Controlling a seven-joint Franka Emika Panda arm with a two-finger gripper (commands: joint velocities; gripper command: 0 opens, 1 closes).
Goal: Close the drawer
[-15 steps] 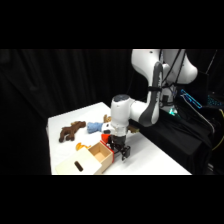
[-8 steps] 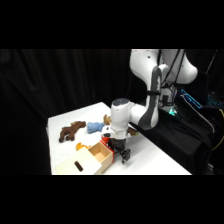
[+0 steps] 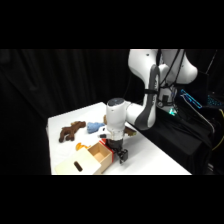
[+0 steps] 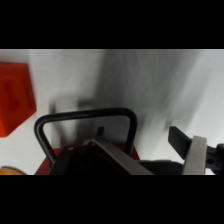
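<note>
The tool (image 3: pixel 121 156) hangs just right of the open wooden drawer (image 3: pixel 85 161). Its fingers are open. Push squarely, slowly.

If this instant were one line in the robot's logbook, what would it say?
task: close drawer | drawer: open, near front table edge | tool: low beside drawer's right end, by small red block | plush toys: behind drawer
</note>
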